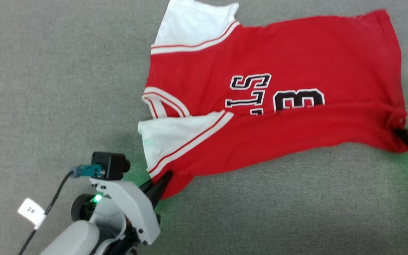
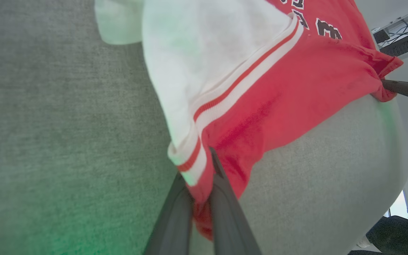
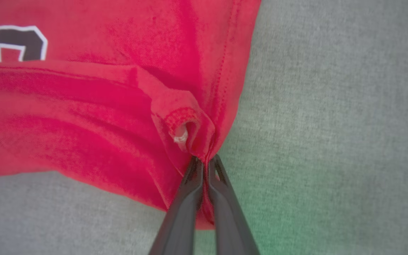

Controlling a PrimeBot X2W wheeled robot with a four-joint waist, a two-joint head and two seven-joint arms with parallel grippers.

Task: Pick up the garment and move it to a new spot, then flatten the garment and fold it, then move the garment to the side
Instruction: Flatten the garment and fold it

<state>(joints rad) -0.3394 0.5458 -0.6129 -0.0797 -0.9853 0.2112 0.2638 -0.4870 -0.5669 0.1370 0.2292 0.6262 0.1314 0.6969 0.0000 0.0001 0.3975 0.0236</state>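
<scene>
The garment (image 1: 271, 99), a red T-shirt with white sleeves and black lettering, lies spread sideways on the grey table (image 1: 48, 88). Its near long edge is folded up over the print. My left gripper (image 1: 165, 177) is shut on the red cloth at the near shoulder, just beside the striped band of the near white sleeve (image 1: 168, 138). In the left wrist view the cloth (image 2: 260, 106) is pinched between the dark fingers (image 2: 225, 198). My right gripper (image 1: 400, 132) is shut on the bunched hem corner at the right. In the right wrist view that gripper (image 3: 204, 163) clamps the puckered red hem (image 3: 186, 124).
Grey fabric-covered table surface lies all around the shirt, with free room to the left and along the near side. A white tag (image 1: 31, 211) hangs on the cable of my left arm. Beyond the table's edge in the left wrist view are dark equipment and cables (image 2: 402, 35).
</scene>
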